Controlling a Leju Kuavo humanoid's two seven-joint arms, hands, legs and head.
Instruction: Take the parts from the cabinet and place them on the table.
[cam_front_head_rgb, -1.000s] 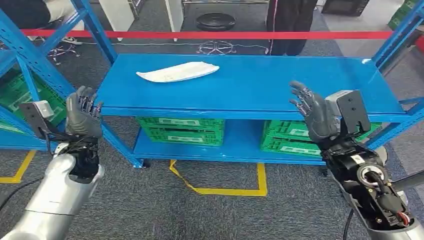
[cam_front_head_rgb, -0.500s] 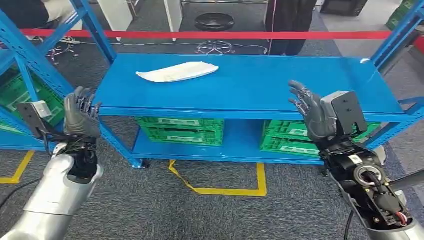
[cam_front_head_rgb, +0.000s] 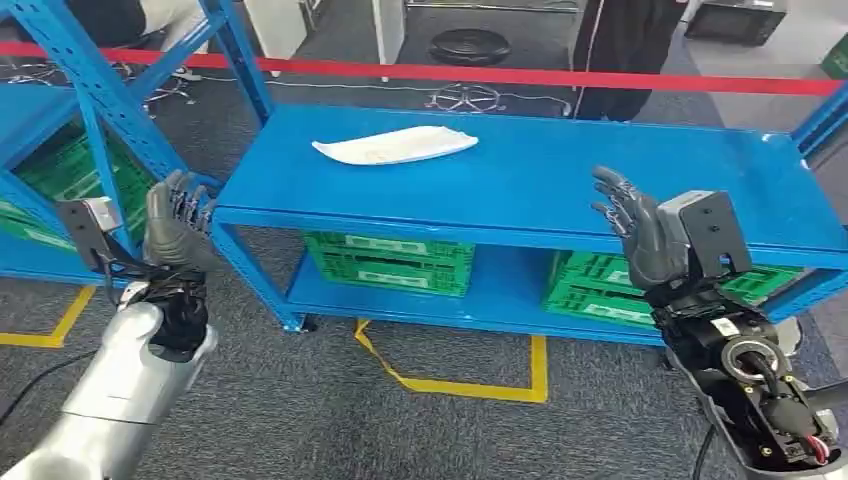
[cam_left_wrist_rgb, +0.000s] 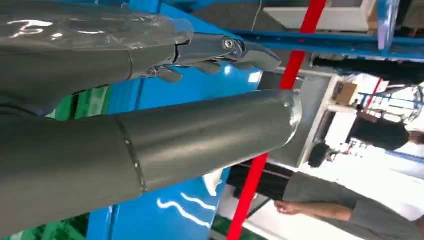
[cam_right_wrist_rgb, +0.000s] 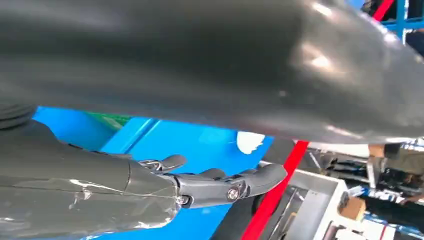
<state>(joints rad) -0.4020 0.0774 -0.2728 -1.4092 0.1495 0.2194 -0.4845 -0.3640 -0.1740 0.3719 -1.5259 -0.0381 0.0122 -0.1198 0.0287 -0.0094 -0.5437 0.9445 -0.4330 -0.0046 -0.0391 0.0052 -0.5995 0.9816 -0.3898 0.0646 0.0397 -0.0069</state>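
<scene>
- Left hand is raised near the shelf's left corner, fingers apart, holding nothing
- Right hand is up at the near edge, also spread and empty, likely ready to reach
- White part lies far left on the shelf, well apart from both hands

Workshop floor with blue metal shelving.
Grey carpet floor marked with yellow tape lines; green crates on the lower shelf; a red barrier tape stretches across the far side.
</scene>
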